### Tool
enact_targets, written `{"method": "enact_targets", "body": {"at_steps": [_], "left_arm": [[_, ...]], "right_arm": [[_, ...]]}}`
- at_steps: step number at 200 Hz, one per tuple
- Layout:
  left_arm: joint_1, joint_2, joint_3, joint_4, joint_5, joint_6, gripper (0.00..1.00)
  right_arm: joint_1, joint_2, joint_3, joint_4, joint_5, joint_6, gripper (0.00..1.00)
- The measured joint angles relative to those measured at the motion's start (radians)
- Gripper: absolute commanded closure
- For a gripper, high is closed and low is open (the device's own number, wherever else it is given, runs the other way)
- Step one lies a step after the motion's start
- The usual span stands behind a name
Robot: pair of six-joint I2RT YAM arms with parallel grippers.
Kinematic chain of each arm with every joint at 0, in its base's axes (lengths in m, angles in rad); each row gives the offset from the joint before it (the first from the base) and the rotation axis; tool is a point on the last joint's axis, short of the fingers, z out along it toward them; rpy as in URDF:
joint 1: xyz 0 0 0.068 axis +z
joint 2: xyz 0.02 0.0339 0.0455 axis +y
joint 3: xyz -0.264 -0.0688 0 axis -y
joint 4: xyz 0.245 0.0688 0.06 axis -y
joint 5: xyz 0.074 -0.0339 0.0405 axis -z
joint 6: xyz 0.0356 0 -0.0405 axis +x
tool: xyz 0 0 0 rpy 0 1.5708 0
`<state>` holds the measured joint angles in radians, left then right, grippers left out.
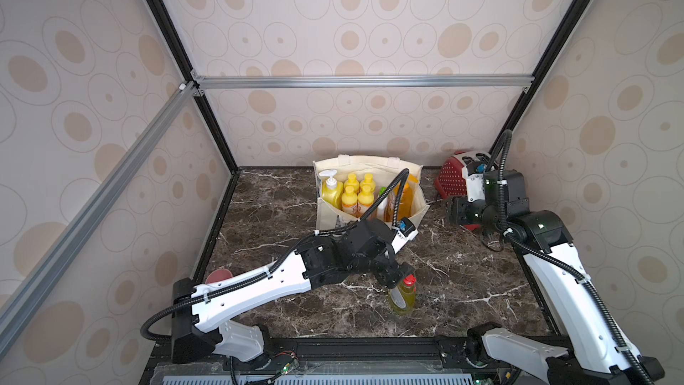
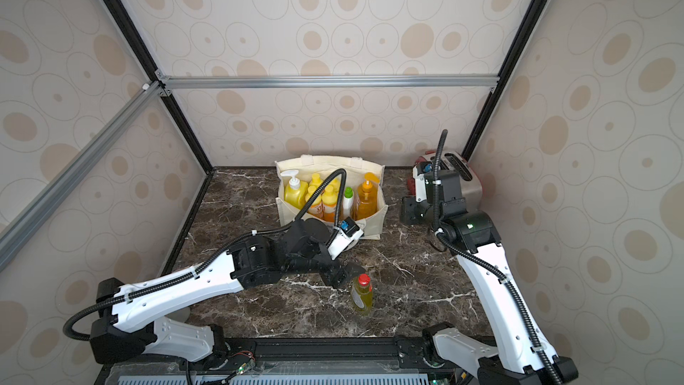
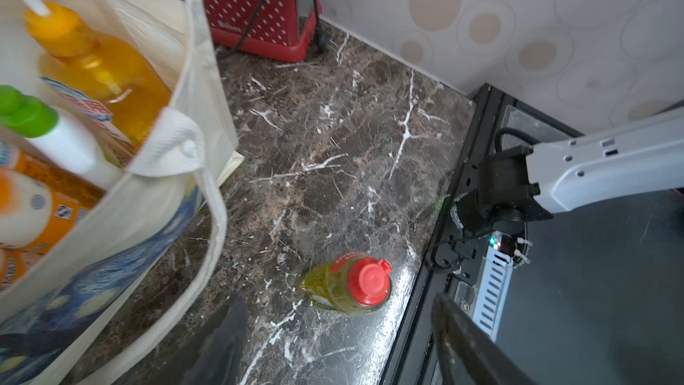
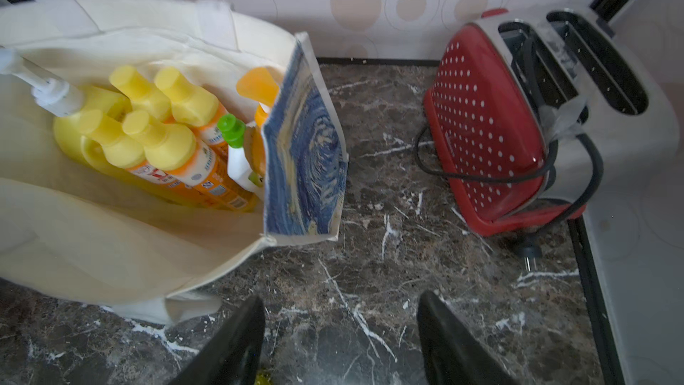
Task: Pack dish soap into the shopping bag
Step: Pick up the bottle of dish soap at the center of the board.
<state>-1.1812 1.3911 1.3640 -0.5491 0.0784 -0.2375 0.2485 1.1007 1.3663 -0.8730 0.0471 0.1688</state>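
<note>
Plainly, one yellow-green bottle (image 1: 401,296) with a red cap is seen standing upright on the counter (image 1: 274,212) toward 6 o'clock, well apart from the shopping bag (image 1: 327,218), which is set at 12 o'clock by the back wall. Seven others are packed upright in the bag: a yellow pump bottle (image 1: 331,194), four small orange bottles (image 1: 357,198), a white bottle (image 2: 347,203) with a green cap, and an amber pump bottle (image 2: 365,201). The left pincer (image 3: 339,303) is held over the yellow-green bottle, jaws spread apart, nothing gripped. The right pincer (image 4: 340,296) is held with jaws apart over bare counter between the bag and a red dotted toaster (image 4: 481,124) at 2 o'clock.
</note>
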Motion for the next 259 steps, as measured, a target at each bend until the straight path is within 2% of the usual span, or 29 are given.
{"method": "enact_targets", "body": {"at_steps": [38, 125, 146, 179, 228, 259], "left_arm": [[-0.033, 0.06, 0.0, 0.003, 0.011, 0.011, 0.22], [-0.037, 0.158, -0.045, 0.042, 0.008, 0.04, 0.24], [-0.037, 0.187, -0.045, 0.044, 0.009, 0.05, 0.32], [-0.037, 0.195, -0.045, 0.044, 0.01, 0.064, 0.53], [-0.039, 0.189, -0.044, 0.084, -0.005, 0.078, 0.75], [-0.039, 0.189, -0.043, 0.084, -0.013, 0.078, 0.81]], "right_arm": [[-0.06, -0.022, -0.092, -0.005, -0.032, 0.004, 0.3], [-0.068, -0.025, -0.103, -0.002, -0.065, 0.006, 0.29], [-0.068, -0.026, -0.103, -0.002, -0.073, 0.006, 0.29], [-0.068, -0.025, -0.103, -0.002, -0.076, 0.006, 0.3], [-0.068, -0.025, -0.103, -0.002, -0.094, 0.007, 0.3], [-0.068, -0.024, -0.103, -0.001, -0.122, 0.01, 0.31]]}}
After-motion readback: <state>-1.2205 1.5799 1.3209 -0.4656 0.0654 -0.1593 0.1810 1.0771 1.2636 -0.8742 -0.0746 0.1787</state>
